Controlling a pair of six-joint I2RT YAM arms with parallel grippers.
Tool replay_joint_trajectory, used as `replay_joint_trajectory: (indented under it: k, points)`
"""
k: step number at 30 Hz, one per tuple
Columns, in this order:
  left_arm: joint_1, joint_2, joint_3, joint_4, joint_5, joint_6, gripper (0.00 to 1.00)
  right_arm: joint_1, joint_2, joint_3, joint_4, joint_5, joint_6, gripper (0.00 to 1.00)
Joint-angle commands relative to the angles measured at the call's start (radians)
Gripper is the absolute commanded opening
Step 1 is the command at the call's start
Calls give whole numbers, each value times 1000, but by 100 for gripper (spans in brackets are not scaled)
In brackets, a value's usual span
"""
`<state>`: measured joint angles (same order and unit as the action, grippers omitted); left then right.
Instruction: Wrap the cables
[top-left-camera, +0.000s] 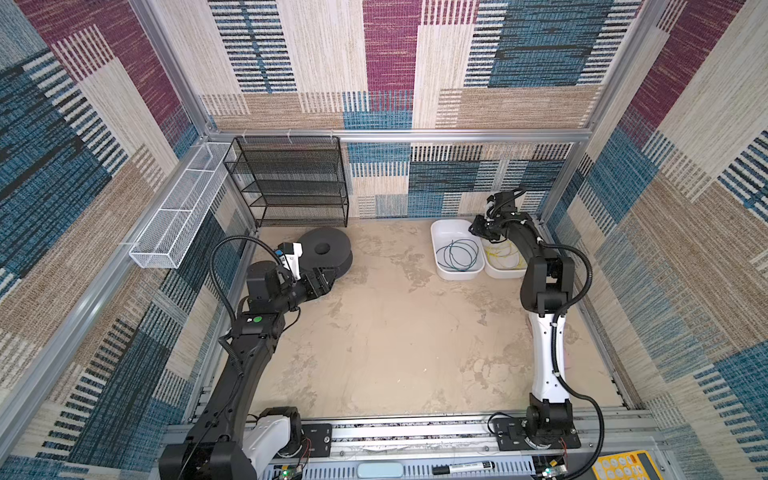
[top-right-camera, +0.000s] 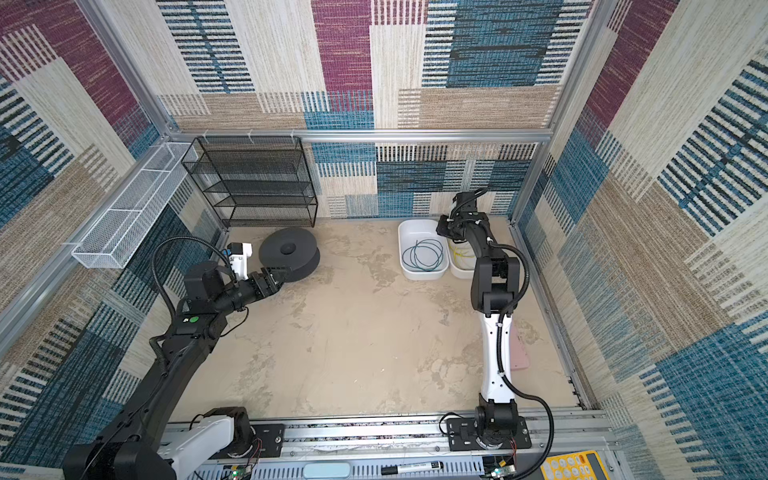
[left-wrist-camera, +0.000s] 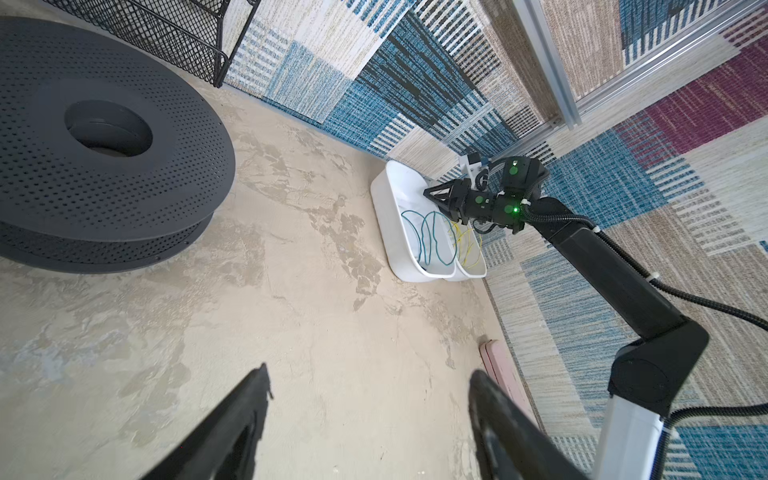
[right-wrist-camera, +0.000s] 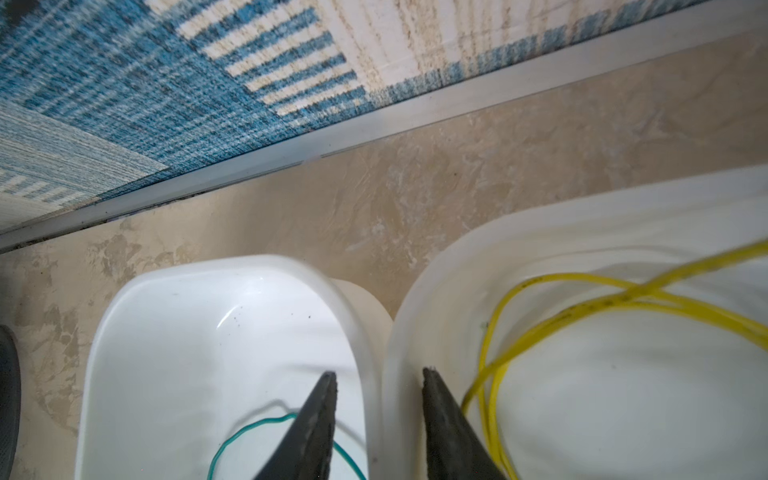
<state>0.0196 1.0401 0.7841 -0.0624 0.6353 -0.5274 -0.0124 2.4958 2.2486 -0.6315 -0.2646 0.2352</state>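
Note:
The teal-green cable (top-left-camera: 457, 254) (top-right-camera: 424, 254) (left-wrist-camera: 428, 237) lies in loose loops in the left of two white bins (top-left-camera: 440, 227). In the bin (top-left-camera: 500, 273) beside it lies the yellow cable (top-left-camera: 505, 252) (top-right-camera: 460, 252) (left-wrist-camera: 465, 245). My right gripper (top-left-camera: 478, 228) (top-right-camera: 442, 227) (left-wrist-camera: 428, 193) hovers over the far end of both bins. In the right wrist view this gripper (right-wrist-camera: 379, 374) stands open across the two touching rims, with the teal cable (right-wrist-camera: 249, 432) beside one finger and the yellow cable (right-wrist-camera: 582, 307) beside the other. It holds nothing. My left gripper (top-left-camera: 326, 279) (top-right-camera: 279, 274) (left-wrist-camera: 370, 374) is open and empty over bare table.
A black perforated spool (top-left-camera: 324, 249) (left-wrist-camera: 104, 137) lies just beyond my left gripper. A black mesh rack (top-left-camera: 286, 183) stands at the back wall and a white mesh basket (top-left-camera: 178, 208) hangs on the left wall. A pink flat piece (top-right-camera: 519, 349) lies by the right wall.

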Motion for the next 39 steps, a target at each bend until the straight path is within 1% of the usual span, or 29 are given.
replay_joint_trajectory:
  k: [1,6,10,16,17,21,22,26,28,29,30,34,36,39]
  points:
    - [0,1,15,7,14,-5,77,0,13,40,8,16,-11,35]
    - [0,-4,21,-3,8,-2,77,0,73,148,-26,59,-10,30]
    - [0,-3,27,-8,8,-1,77,1,98,180,-24,79,-7,23]
    - [0,-4,39,-14,7,-6,77,-1,101,180,-10,102,-7,23]
    - [0,-4,40,-16,7,-5,77,-2,104,183,-11,96,-7,26]
    - [1,-5,42,-19,7,-8,77,-1,90,174,-21,67,2,50]
    - [0,-6,41,-17,7,-11,77,-1,79,163,-20,62,5,54]
    - [0,-2,41,-9,12,-19,77,5,0,78,-14,87,19,63]
    - [0,-1,43,-6,19,-25,77,23,-53,18,-6,162,15,73]
    - [1,-2,41,-4,19,-25,77,31,-79,-11,2,180,9,73]
    - [0,-3,41,-5,20,-25,77,39,-107,-44,9,199,11,73]
    - [0,-15,40,-14,23,-23,77,74,-239,-224,60,215,25,60]
    - [0,-23,28,-11,23,-26,77,103,-312,-338,92,236,27,59]
    - [0,-32,9,2,27,-34,77,148,-415,-507,134,286,29,60]
